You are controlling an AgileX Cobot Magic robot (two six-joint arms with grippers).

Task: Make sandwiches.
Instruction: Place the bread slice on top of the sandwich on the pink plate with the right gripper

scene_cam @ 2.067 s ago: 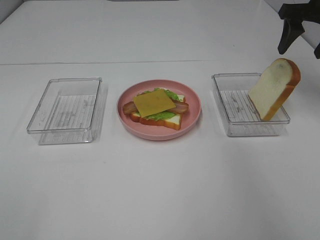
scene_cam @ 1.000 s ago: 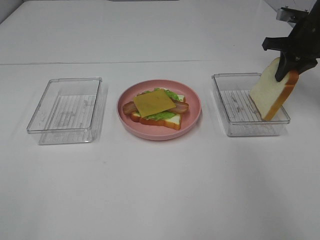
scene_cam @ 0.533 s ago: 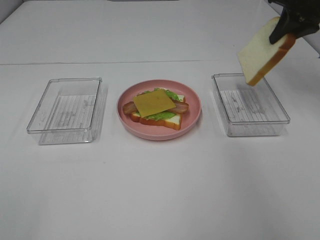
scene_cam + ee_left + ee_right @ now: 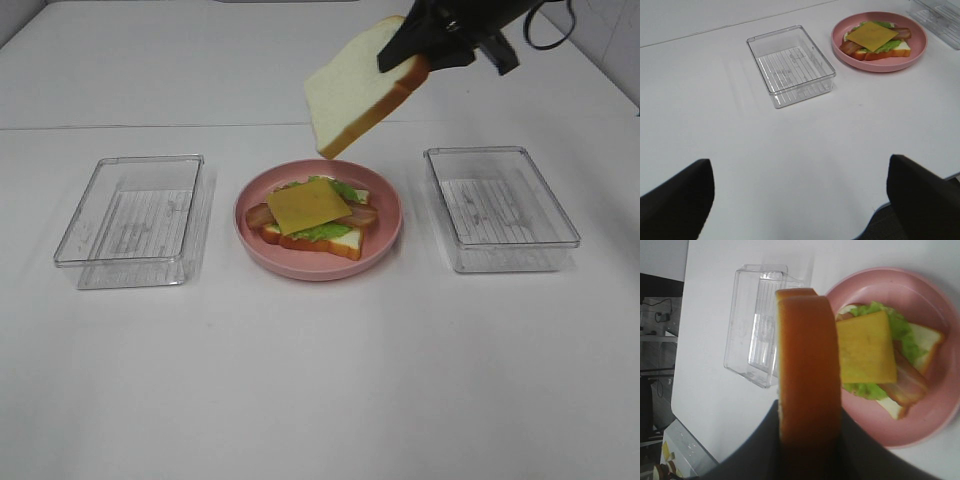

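the right tool [image 4: 412, 55] pinches a tilted bread slice [image 4: 352, 92] in the air above the pink plate [image 4: 385, 240]; the left tool [image 4: 800, 200] is spread wide.

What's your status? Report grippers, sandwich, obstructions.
Right gripper shut on bread slice, above the plate. Left gripper open, idle. Cheese tops open stack. Nothing in the way.

White tabletop [image 4: 320, 380], seam line across far part; dark clutter beyond table edge; even light.
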